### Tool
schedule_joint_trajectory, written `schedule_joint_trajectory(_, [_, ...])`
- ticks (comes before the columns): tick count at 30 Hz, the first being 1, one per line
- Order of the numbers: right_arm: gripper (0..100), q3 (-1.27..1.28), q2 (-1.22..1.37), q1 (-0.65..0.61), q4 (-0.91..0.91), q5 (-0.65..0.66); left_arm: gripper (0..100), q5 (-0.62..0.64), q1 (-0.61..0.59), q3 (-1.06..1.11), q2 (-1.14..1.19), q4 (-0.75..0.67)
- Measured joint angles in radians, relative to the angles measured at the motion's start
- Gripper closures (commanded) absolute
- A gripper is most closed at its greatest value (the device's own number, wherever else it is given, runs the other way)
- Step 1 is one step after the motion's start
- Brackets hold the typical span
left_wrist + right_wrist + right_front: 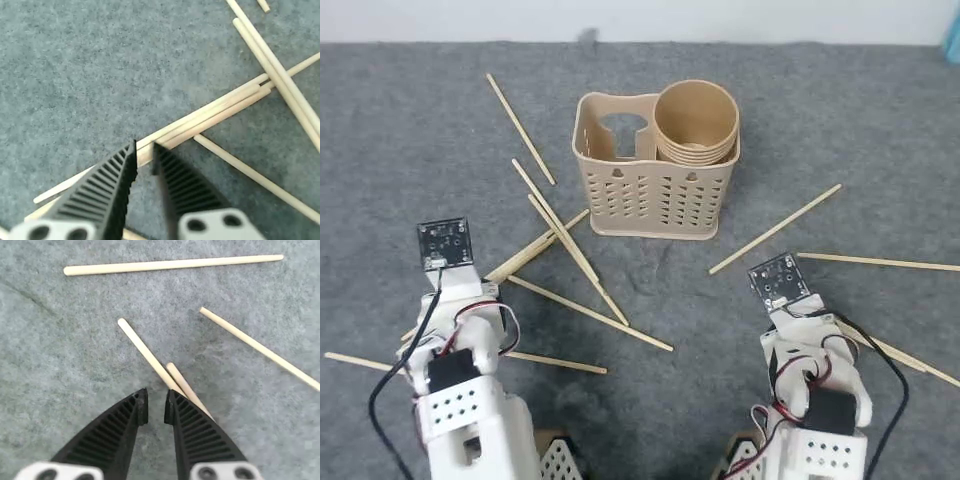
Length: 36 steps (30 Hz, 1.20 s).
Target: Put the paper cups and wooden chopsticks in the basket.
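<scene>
A tan perforated basket stands at the back middle of the grey mat. A stack of paper cups sits in its right compartment. Several wooden chopsticks lie scattered around it. A crossed bunch lies in front of the left arm, and a pair lies beside the right arm. My left gripper hangs shut and empty just above a bunch of chopsticks. My right gripper is shut and empty, its tips beside two chopstick ends.
Single chopsticks lie to the right of the basket and farther right, one at the back left and one near the front left edge. The basket's left compartment holds nothing.
</scene>
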Motion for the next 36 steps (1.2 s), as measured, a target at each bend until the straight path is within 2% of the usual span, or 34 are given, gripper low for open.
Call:
schedule_joint_trajectory(5, [92.8, -0.130, 0.005, 0.008, 0.051, 0.057, 84, 0.000, 0.002, -0.005, 0.000, 0.017])
schedule_joint_trajectory(7, [92.8, -0.195, 0.086, 0.005, 0.055, 0.064, 84, 0.000, 0.002, -0.005, 0.000, 0.017])
schedule_joint_trajectory(11, [92.8, -0.345, 0.333, 0.006, 0.055, 0.075, 84, 0.000, 0.000, -0.005, 0.000, 0.023])
schedule_joint_trajectory(16, [92.7, -0.551, 0.763, -0.018, 0.032, 0.075, 84, 0.000, 0.000, -0.005, 0.000, 0.026])
schedule_joint_trajectory(18, [89.6, -0.614, 0.908, -0.034, -0.015, 0.078, 84, 0.000, 0.000, -0.023, 0.021, 0.026])
schedule_joint_trajectory(21, [84.2, -0.704, 1.115, -0.049, -0.086, 0.114, 84, 0.000, -0.005, -0.075, 0.129, 0.006])
schedule_joint_trajectory(24, [84.8, -0.783, 1.297, -0.069, -0.141, 0.166, 84, 0.005, -0.063, -0.161, 0.307, -0.048])
schedule_joint_trajectory(29, [84.5, -0.844, 1.533, -0.086, -0.235, 0.232, 84, 0.005, -0.091, -0.299, 0.592, -0.078])
schedule_joint_trajectory(36, [84.4, -0.847, 1.738, -0.163, -0.325, 0.261, 84, 0.003, -0.091, -0.316, 0.623, -0.083])
